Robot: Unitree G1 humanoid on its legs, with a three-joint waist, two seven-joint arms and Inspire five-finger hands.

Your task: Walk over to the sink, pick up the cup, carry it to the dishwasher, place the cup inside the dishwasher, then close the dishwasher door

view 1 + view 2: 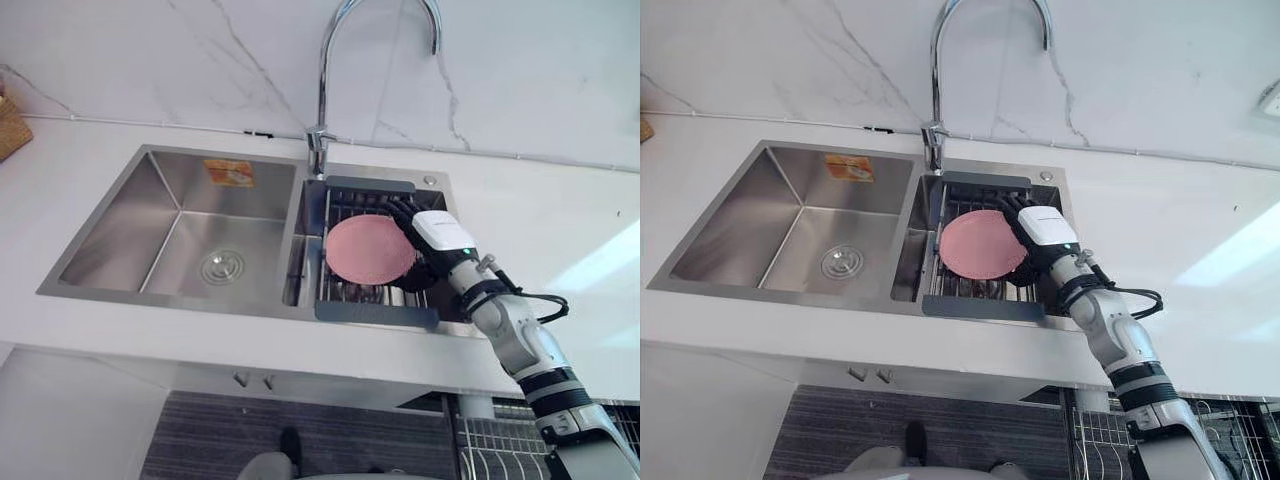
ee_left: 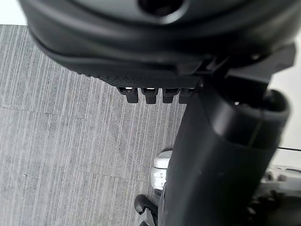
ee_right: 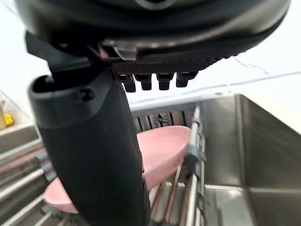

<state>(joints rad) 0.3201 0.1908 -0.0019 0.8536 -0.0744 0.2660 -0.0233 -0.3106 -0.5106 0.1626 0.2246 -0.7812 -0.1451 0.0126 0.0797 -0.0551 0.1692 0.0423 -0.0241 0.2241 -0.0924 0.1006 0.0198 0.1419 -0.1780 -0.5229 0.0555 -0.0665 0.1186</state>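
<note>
The right hand's (image 1: 437, 238) fingers (image 1: 400, 213) are loose and unclenched at the right rim of the one pink bowl (image 1: 368, 250), with the thumb crossing in front of it, and I cannot tell whether they touch it. The bowl is round, shallow and plain, and lies on the bars of a single dark-framed rack (image 1: 375, 313) that sits in the right of the sink's two steel basins. One tap (image 1: 322, 80) rises behind the divider, and the left basin (image 1: 150, 235) holds one drain (image 1: 222, 266) and one orange sticker (image 1: 229, 172). The white counter (image 1: 560, 230) surrounds the sink, and the left hand (image 2: 141, 52) hangs with relaxed fingers over striped grey floor (image 2: 70, 141).
</note>
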